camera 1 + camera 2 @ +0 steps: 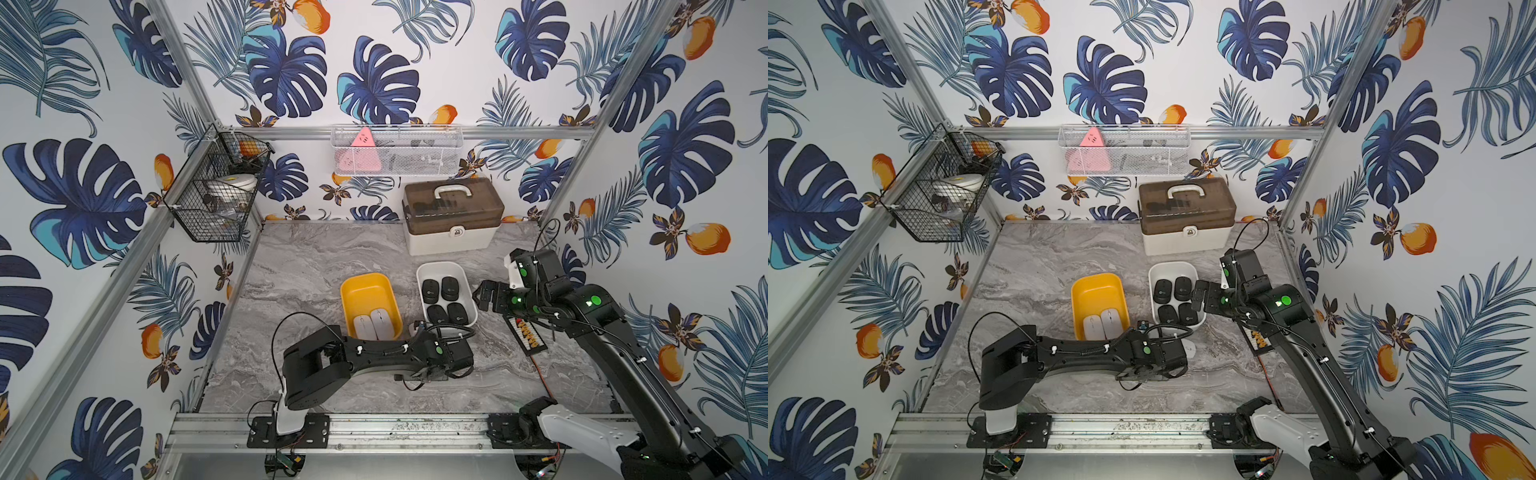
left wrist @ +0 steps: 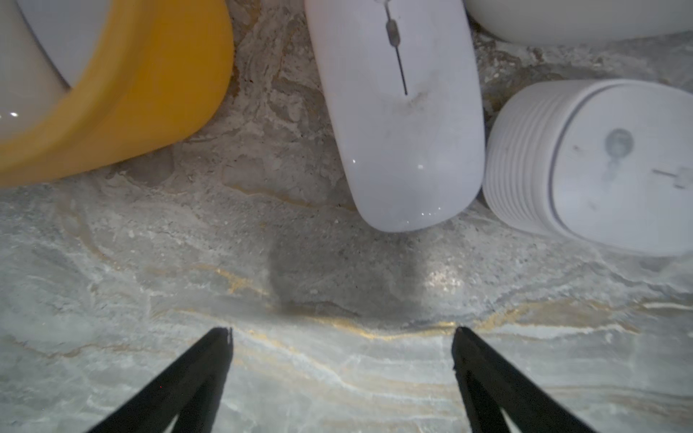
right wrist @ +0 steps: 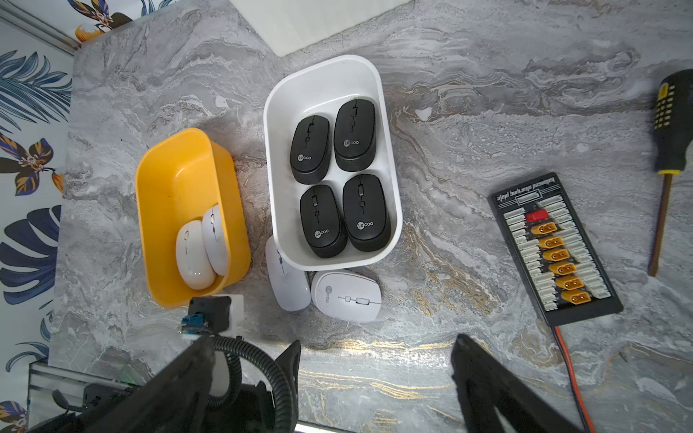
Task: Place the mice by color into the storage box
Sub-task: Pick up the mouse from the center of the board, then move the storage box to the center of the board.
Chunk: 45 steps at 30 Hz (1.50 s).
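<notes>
Two storage boxes stand side by side mid-table. The yellow box (image 1: pixel 365 280) holds two white mice (image 3: pixel 195 255). The white box (image 3: pixel 322 71) holds several black mice (image 3: pixel 365 213). Two more white mice lie on the table against the white box's near end: a smooth one (image 2: pixel 405 131) and a ribbed one (image 2: pixel 600 168). My left gripper (image 2: pixel 341 333) is open and low over the table, just short of the smooth mouse, with nothing between its fingers. My right gripper (image 1: pixel 482 297) hangs open and empty, close to the white box's right side.
A toolbox with a brown lid (image 1: pixel 453 216) stands at the back. A black charging board (image 1: pixel 525 334) with a red cable lies right of the white box, and a screwdriver (image 3: pixel 671 123) beyond it. Wire baskets (image 1: pixel 216 187) (image 1: pixel 395 149) hang on the walls.
</notes>
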Motion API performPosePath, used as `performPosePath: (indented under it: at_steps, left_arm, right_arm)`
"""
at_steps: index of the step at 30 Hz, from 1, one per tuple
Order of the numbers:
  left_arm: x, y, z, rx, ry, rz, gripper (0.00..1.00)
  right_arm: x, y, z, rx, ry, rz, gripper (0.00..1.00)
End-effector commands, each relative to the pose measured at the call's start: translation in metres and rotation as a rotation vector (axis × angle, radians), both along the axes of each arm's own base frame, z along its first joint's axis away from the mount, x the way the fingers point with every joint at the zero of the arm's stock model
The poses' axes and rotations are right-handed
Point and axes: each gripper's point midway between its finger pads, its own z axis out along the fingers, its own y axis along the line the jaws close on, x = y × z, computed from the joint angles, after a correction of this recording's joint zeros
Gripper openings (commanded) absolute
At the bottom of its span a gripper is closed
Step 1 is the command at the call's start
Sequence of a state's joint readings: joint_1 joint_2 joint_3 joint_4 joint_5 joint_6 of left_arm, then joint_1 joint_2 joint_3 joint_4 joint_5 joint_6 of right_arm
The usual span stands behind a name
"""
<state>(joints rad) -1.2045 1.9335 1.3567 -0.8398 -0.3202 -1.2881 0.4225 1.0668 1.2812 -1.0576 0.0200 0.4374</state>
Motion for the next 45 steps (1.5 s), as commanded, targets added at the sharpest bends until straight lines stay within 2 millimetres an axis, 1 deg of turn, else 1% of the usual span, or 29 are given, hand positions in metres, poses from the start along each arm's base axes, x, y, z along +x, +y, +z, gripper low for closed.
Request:
performPosePath:
  at_steps: [1, 3, 8, 14, 19, 24, 29, 35, 38, 41, 45]
  left_arm:
    - [0.014, 0.001, -0.006, 0.018, -0.051, 0.039, 0.97]
    - [0.018, -0.002, -0.01, 0.01, -0.065, 0.04, 0.97]
    - [0.034, -0.002, -0.016, 0.014, -0.082, 0.068, 0.96]
    - [0.052, -0.002, -0.021, -0.002, -0.101, 0.091, 0.96]
    - [0.066, -0.007, -0.024, -0.016, -0.117, 0.086, 0.94]
    - [0.07, -0.004, -0.022, 0.005, -0.119, 0.08, 0.94]
    - [0.075, 0.002, -0.024, -0.003, -0.117, 0.129, 0.96]
    - [0.084, -0.008, -0.011, -0.034, -0.151, 0.173, 0.98]
    - [0.087, -0.015, -0.01, -0.05, -0.149, 0.173, 0.99]
    - [0.086, -0.015, -0.012, -0.052, -0.142, 0.182, 0.99]
    - [0.088, -0.003, -0.021, -0.039, -0.126, 0.231, 0.99]
  right_arm:
    - [0.0, 0.0, 0.001, -0.021, -0.003, 0.028, 1.0]
    - [0.001, 0.0, 0.002, -0.022, -0.007, 0.034, 1.0]
    - [0.004, 0.001, 0.003, -0.026, -0.014, 0.05, 1.0]
    - [0.006, 0.003, -0.003, -0.025, 0.001, 0.06, 1.0]
    - [0.009, 0.005, -0.005, -0.027, 0.004, 0.071, 1.0]
    - [0.011, 0.007, -0.008, -0.031, 0.013, 0.079, 1.0]
    - [0.011, 0.009, -0.012, -0.025, 0.027, 0.09, 1.0]
    - [0.011, 0.011, -0.015, -0.023, 0.036, 0.105, 1.0]
    - [0.011, 0.012, -0.015, -0.02, 0.036, 0.11, 1.0]
    - [0.012, 0.012, -0.016, -0.026, 0.037, 0.115, 1.0]
    - [0.011, 0.013, -0.019, -0.029, 0.04, 0.125, 1.0]
